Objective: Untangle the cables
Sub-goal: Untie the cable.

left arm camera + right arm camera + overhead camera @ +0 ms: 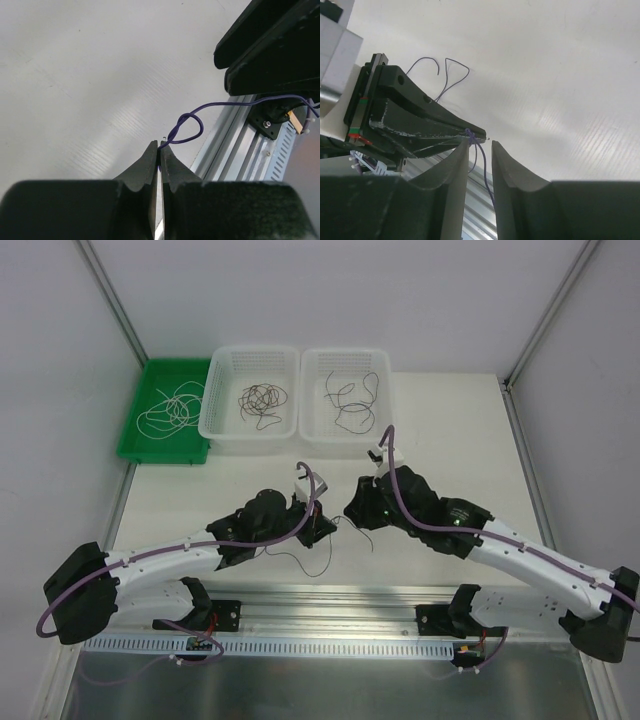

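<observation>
One thin purple cable (202,129) hangs between my two grippers above the white table. My left gripper (161,146) is shut on it, and the cable forms a small loop just past the tips. In the right wrist view the same cable (484,165) runs down through the gap of my right gripper (481,143), whose fingers stand apart without clamping it. A small knot sits at the left gripper's tips (470,132), clear of my right gripper's fingers. In the top view both grippers, left (328,524) and right (352,512), meet tip to tip at the table's middle.
At the back stand two white baskets, the left basket (250,348) and the right basket (345,350), each holding dark cables. A green tray (160,451) at the back left holds a whitish cable. An aluminium rail (330,600) runs along the near edge.
</observation>
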Controlling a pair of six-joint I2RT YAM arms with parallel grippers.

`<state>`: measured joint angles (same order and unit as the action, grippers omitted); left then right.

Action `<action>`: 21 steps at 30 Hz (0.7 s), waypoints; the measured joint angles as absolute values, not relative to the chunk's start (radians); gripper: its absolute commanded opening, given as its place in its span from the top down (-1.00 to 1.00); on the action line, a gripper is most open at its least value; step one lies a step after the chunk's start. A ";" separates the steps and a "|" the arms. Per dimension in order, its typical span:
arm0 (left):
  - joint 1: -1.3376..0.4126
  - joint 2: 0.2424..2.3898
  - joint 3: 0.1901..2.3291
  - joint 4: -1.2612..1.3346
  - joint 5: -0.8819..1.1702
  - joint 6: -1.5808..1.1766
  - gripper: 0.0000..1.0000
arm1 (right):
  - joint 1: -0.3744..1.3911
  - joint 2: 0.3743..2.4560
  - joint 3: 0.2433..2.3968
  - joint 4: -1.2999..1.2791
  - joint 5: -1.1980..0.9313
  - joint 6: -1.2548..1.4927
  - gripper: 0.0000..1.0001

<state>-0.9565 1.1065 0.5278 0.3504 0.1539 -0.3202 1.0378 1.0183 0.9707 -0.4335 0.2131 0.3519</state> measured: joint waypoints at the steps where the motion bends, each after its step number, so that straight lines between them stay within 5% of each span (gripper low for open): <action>1: -0.957 1.106 0.528 0.350 0.149 -0.311 1.00 | 1.030 1.028 0.971 -0.434 0.200 0.363 0.44; 21: -0.978 1.106 0.528 0.350 0.070 -0.190 1.00 | 1.003 1.133 0.973 -0.379 0.093 0.419 0.52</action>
